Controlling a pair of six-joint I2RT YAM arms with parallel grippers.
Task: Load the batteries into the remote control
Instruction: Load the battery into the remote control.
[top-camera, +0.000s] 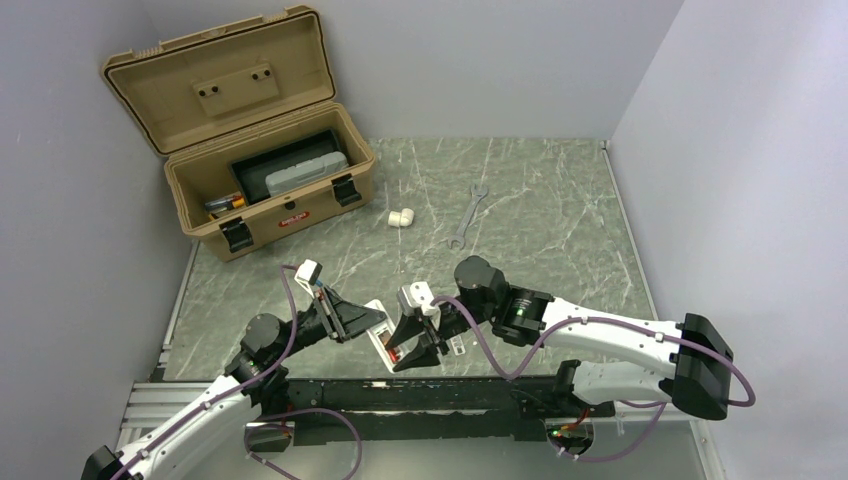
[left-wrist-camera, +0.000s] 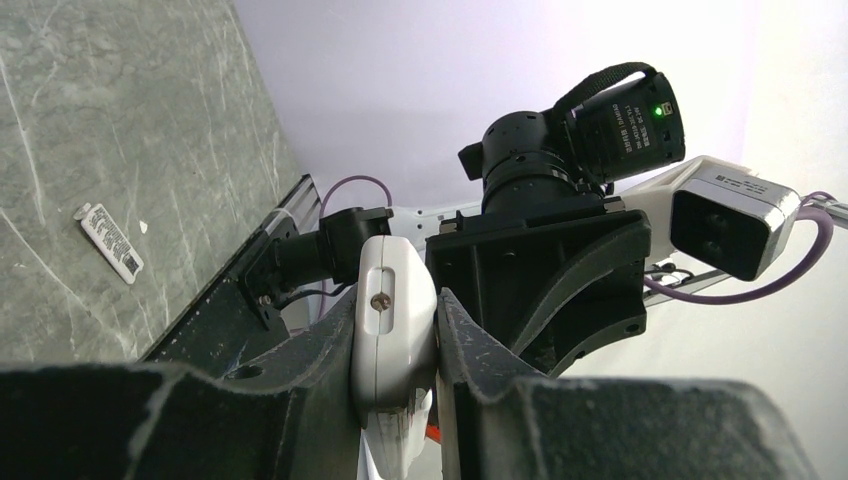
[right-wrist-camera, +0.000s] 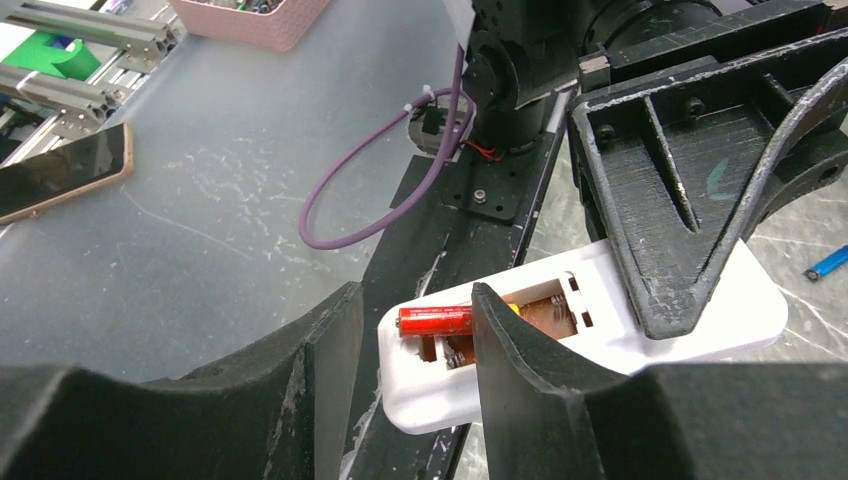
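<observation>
**CONDITION**

The left tool (left-wrist-camera: 396, 298) is clamped narrow on one end of the slim white plastic remote control (right-wrist-camera: 735, 300). It holds the remote control at the near edge of the grey marbled worktop (top-camera: 540, 200), apparently raised off it, with the open battery recess (right-wrist-camera: 548, 308) facing the right tool (right-wrist-camera: 418, 292). The right tool stands half-wide over the free end of the recess. One orange-red cylindrical battery (right-wrist-camera: 432, 320) lies across the top of the recess between the right tool's fingers. One end is hidden behind a finger (right-wrist-camera: 520, 380) and a gap shows at the other end, so no grip on it can be confirmed.

**HAZARDS**

1. **Battery not seated.** The battery appears to rest high on the recess, not down between the contacts. A push away from its centre could tip it out, and it would roll off the remote control.
2. **Remote control shifts.** It is gripped at one end only. Force applied at the free end may pivot it or make it slip in the left tool.
3. **Collision.** The two tools work close together. A sideways move by the right tool could strike the left tool's finger or the recess wall.
4. **Polarity.** Which end faces which contact cannot be read, and a reversed battery would seat wrongly.
5. **Count.** Whether a second battery already lies in the recess cannot be told.
</observation>
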